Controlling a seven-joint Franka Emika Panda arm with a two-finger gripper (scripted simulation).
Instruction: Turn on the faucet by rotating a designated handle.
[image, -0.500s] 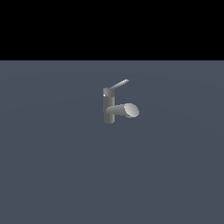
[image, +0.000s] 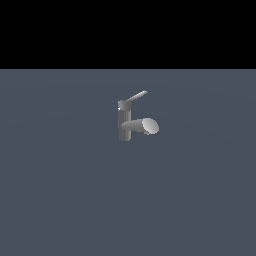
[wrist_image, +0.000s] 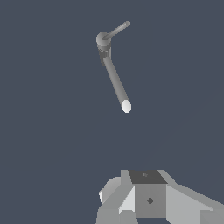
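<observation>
The faucet (image: 124, 122) is small and grey and stands upright on the flat grey-blue floor (image: 65, 200). Its thick spout (image: 145, 125) points toward the exterior view's right. The thin handle (image: 136, 96) slants up from the post's top, also toward the exterior view's right. The wrist view sees the faucet (wrist_image: 103, 41) from above, with the handle (wrist_image: 118, 29) and the long spout (wrist_image: 117, 83) spread out from the post. My gripper (wrist_image: 146, 192) shows only as grey blocks at the wrist view's edge, well apart from the faucet. Its jaws cannot be made out. The arm is out of the exterior view.
The floor ends at a black background (image: 128, 30) behind the faucet. Nothing else stands on the floor in either view.
</observation>
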